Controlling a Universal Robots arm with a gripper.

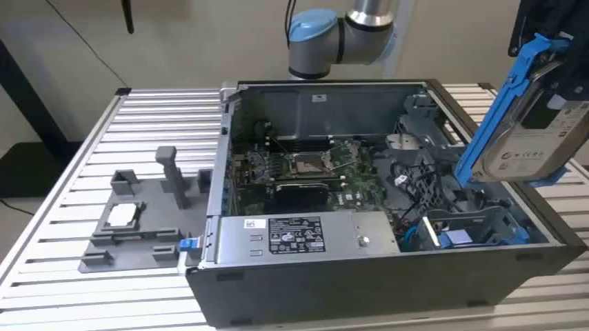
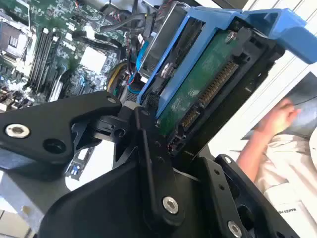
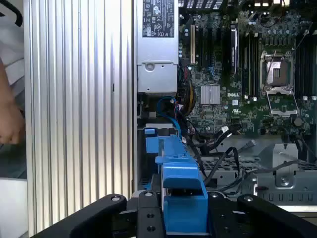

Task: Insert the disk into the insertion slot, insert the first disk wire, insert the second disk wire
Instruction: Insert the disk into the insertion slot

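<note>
One open computer case (image 1: 387,289) lies on a ribbed metal table (image 1: 156,124), and most of what shows sits inside it. It holds one green main circuit board (image 1: 304,169) flat against its floor and one silver power box (image 1: 304,236) with a label along the near wall. A tangle of black cables (image 1: 418,186) lies in it too, and in the corner at the exterior view's right is one dark grey insertion slot (image 1: 483,224) with blue plastic parts. In the first wrist view a blue cable (image 3: 168,105) loops just beside the power box. One disk (image 1: 538,134), silver with a white label and clipped in a bright blue frame, hangs in the air over that same corner of the case. It is tilted up on edge, above the slot and apart from it, not yet in. The gripper (image 3: 182,218) pinches the disk, with one black finger on either side of the blue frame, and the single arm (image 1: 341,34) reaches in from behind the case. The second wrist view shows the disk's green underside with a row of contacts along one edge. At the exterior view's left, one grey tray (image 1: 138,238) with several upright posts rests on the table beside the case, and it holds one small silver square piece (image 1: 121,215). One hand of a person (image 2: 278,118) shows beyond the table's edge, well apart from the disk
</note>
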